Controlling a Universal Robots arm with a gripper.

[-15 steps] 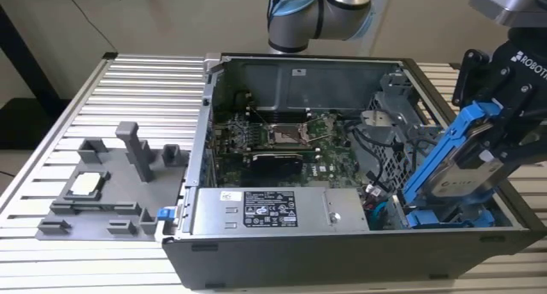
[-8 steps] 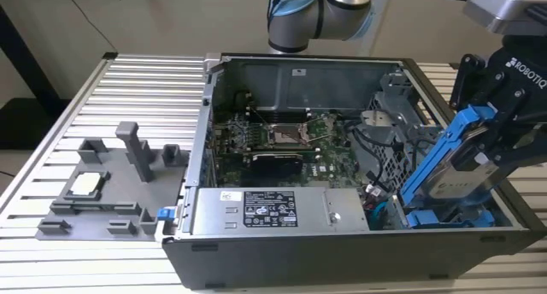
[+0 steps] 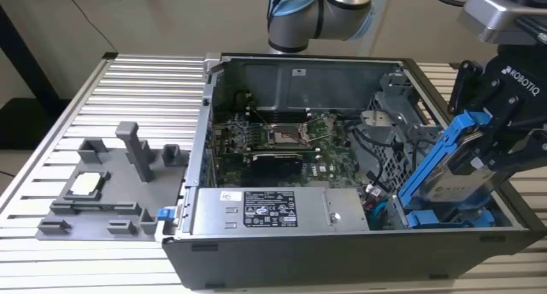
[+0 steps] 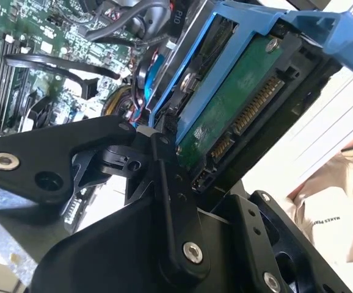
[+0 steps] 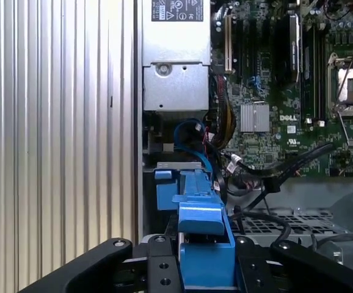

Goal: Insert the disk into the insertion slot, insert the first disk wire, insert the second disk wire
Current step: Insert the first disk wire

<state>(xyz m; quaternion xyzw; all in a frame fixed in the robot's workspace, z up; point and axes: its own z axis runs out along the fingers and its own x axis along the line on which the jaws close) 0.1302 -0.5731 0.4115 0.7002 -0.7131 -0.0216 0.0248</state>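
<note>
Clamping the disk (image 3: 455, 177), the end effector (image 3: 487, 139) holds it tilted

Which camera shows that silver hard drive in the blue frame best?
The exterior view: the silver-grey hard drive in its blue plastic frame shows nearly whole, tilted, label visible. The second wrist view shows its green underside; the first wrist view, its frame edge-on.
</note>
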